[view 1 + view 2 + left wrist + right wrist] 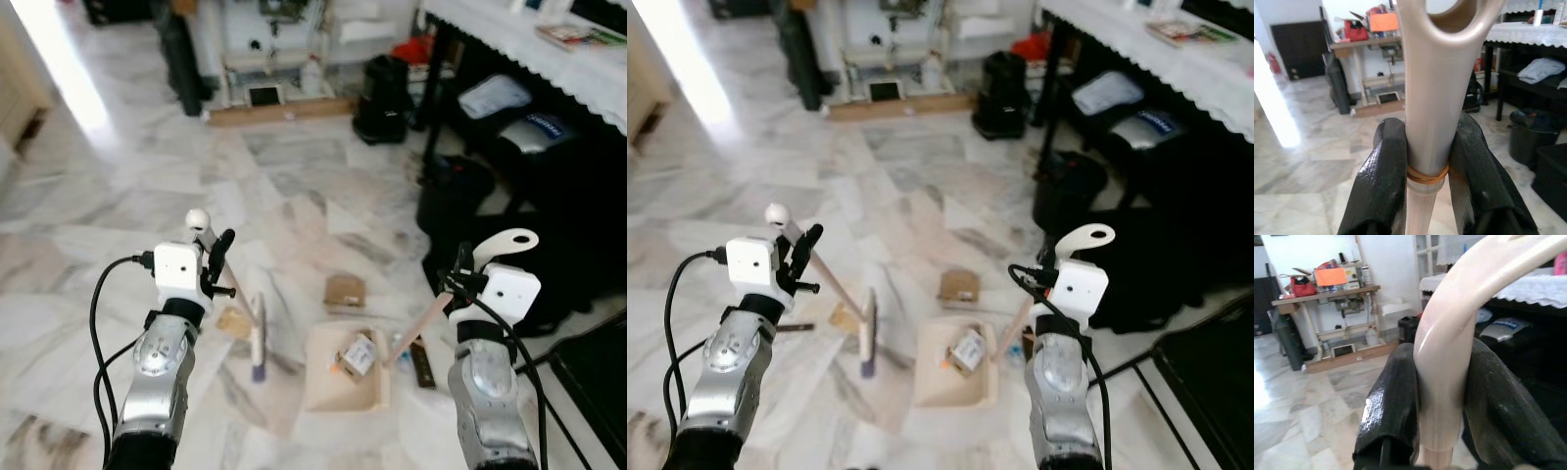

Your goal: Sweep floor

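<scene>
Low in the frame's centre, my left gripper (217,257) is clamping the brush (257,338) handle, its bristles just left of the dustpan (343,377), whose handle my right gripper (457,284) is pinching, litter (345,291) lying above.

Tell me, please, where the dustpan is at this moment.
In the left eye view the dustpan lies on the marble floor between the two arms, its handle held by the right pincer, with the broom head just to its left.
</scene>
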Controlling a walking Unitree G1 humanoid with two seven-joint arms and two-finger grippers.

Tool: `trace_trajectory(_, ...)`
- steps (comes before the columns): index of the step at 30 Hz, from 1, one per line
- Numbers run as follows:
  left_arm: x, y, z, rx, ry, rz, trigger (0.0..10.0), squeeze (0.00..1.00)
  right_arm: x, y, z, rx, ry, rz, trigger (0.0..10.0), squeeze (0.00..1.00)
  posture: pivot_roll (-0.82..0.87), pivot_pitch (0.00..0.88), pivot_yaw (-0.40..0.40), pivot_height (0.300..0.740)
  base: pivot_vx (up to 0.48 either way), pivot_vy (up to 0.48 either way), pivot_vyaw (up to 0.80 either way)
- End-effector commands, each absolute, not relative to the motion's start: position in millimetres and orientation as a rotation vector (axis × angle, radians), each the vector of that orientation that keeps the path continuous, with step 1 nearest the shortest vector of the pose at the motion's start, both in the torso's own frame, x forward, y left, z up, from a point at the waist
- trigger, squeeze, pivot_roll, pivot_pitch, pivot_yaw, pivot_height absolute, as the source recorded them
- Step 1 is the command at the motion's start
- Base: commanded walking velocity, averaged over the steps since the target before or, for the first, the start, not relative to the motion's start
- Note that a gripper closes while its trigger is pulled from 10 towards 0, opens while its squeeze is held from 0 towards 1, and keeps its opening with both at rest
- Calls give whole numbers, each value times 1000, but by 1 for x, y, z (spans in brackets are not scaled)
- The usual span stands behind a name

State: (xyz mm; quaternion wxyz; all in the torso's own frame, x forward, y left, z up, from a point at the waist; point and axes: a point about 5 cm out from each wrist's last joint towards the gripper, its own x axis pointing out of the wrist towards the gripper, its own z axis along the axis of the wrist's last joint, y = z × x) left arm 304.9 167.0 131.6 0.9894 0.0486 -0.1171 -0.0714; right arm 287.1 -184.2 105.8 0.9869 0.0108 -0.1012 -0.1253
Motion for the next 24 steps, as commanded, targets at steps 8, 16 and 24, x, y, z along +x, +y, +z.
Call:
trace_trajectory(8, 308, 165, 139, 171, -280, -167, 10000, 0, 294, -187, 127, 14, -279, -259, 10000, 0, -35, 8, 1, 740, 0, 0, 800)
trace_trajectory(16, 310, 164, 138, 180, -272, -166, 10000, 0, 296, -185, 129, 18, -276, -252, 10000, 0, -39, 24, 7, 740, 0, 0, 800)
trace_trajectory(24, 312, 165, 137, 187, -264, -161, 10000, 0, 296, -182, 128, 25, -269, -252, 10000, 0, -39, 38, 13, 740, 0, 0, 800)
